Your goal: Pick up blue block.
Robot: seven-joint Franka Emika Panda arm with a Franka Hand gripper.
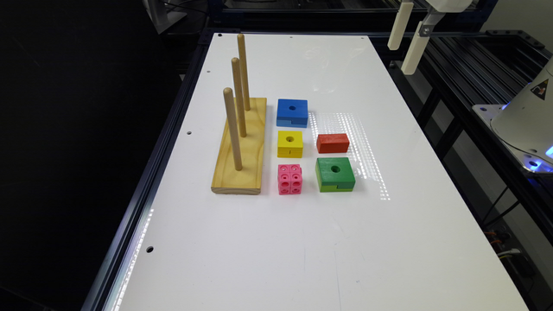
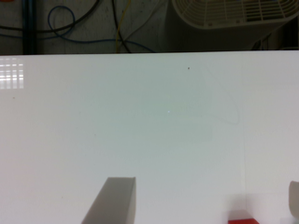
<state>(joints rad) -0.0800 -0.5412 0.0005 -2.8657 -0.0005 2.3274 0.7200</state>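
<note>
Judging by its painted wood, blue block handles light, rigid, slightly slick; grip flat sides. Gripper hangs wide open, empty.

peg board | yellow block | red block | green block | pink cube

The desk is surfaced in smooth, glossy white, with lamp reflections seen on it. The peg stand is made of pale, unpainted wood with visible grain. The blue block is coated in matt paint, while the pink cube looks like moulded plastic.
</note>
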